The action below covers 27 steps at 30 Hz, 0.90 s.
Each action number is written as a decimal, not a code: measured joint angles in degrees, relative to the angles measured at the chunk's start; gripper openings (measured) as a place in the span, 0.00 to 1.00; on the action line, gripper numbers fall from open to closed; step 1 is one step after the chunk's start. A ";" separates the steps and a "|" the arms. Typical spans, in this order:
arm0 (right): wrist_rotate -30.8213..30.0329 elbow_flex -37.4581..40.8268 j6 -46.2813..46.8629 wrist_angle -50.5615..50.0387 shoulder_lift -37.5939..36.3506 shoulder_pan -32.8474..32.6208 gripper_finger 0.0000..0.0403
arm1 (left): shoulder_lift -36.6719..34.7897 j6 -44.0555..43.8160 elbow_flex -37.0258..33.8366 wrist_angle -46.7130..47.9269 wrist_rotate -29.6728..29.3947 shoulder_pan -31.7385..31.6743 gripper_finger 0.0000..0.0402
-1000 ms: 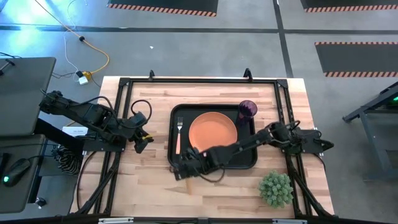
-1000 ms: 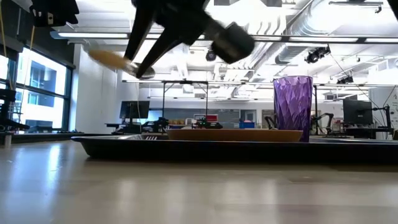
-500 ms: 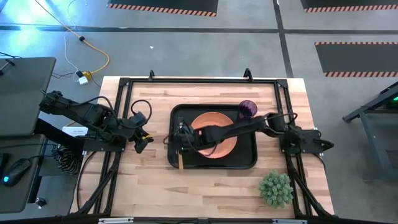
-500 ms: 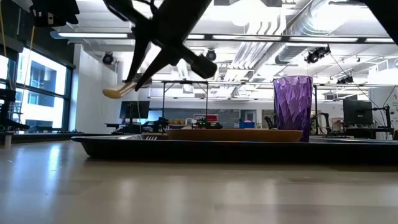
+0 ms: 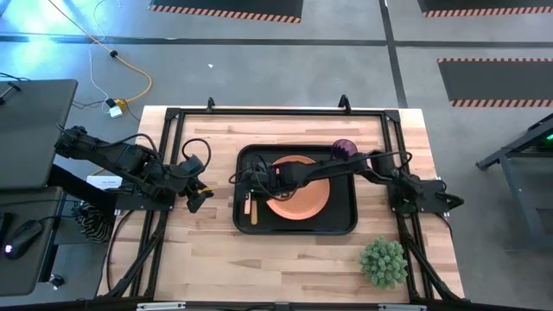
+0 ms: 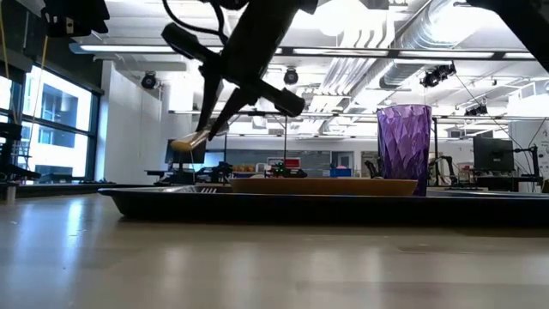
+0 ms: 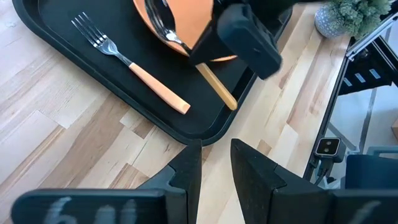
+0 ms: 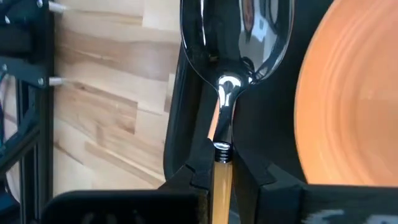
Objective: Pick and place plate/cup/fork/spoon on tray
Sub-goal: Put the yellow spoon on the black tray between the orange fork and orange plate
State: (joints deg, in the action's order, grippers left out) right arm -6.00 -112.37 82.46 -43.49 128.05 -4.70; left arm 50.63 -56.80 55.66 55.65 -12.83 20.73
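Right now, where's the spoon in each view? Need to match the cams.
High view: spoon held by the right gripper over the tray's left side, beside the plate.
Low view: handle end hangs above the tray, left of centre.
Left wrist view: bowl over the plate, handle toward the tray's rim.
Right wrist view: centre, clamped at the handle.
Shared landmark: the plate.

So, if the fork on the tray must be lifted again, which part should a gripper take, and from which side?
Probably the orange handle near its middle, coming straight down from above, with the fingers closing across its width. The fork lies flat on the tray floor, so nothing can slide under it, and the handle looks thicker than the flat tines.
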 joint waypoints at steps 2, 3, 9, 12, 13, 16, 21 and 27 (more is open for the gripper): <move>0.06 0.27 0.13 0.17 0.00 0.44 0.05 | -0.02 0.00 0.00 -0.01 0.01 0.00 0.19; 0.21 0.32 0.17 0.03 0.00 0.66 0.05 | -0.01 0.00 0.00 0.00 0.01 -0.01 0.19; 0.44 0.36 -0.18 0.00 0.00 1.94 0.05 | -0.02 0.02 0.00 -0.01 0.01 0.00 0.19; 0.99 0.36 -0.57 0.05 0.00 2.74 0.05 | -0.01 0.02 0.00 -0.01 0.00 0.00 0.19; 1.11 0.36 -0.91 0.07 0.00 2.99 0.05 | -0.01 0.02 0.00 -0.01 -0.07 0.00 0.19; 1.16 0.36 -1.47 0.71 0.00 3.62 0.05 | 0.00 0.02 0.00 0.01 -0.67 0.00 0.19; 1.29 0.38 -2.31 1.33 0.00 4.12 0.05 | -0.02 0.02 0.00 0.00 -1.08 -0.01 0.19; 1.84 0.38 -2.95 1.06 0.21 4.36 0.05 | 0.00 0.00 0.00 0.00 -1.08 -0.02 0.19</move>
State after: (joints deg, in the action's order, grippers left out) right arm -4.16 -111.98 79.50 -42.43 128.26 -0.34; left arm 50.63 -56.80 55.66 55.64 -13.91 20.71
